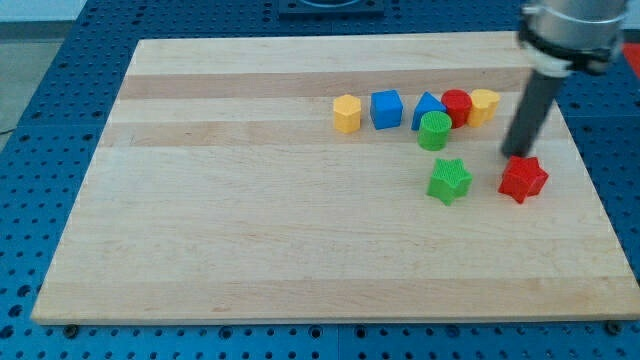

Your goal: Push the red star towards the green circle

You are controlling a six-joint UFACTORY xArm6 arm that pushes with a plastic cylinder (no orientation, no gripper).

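The red star [523, 179] lies at the view's right on the wooden board [250, 220]. The green circle [434, 131] stands up and to the left of it, touching the blue triangle [427, 105]. My tip [517, 154] is just above the red star, at its upper left edge, touching or nearly touching it. The dark rod slants up to the right from there.
A green star [449, 181] lies left of the red star, below the green circle. A row near the top holds a yellow hexagon [347, 114], a blue cube [386, 109], a red circle [457, 106] and a yellow block [484, 105].
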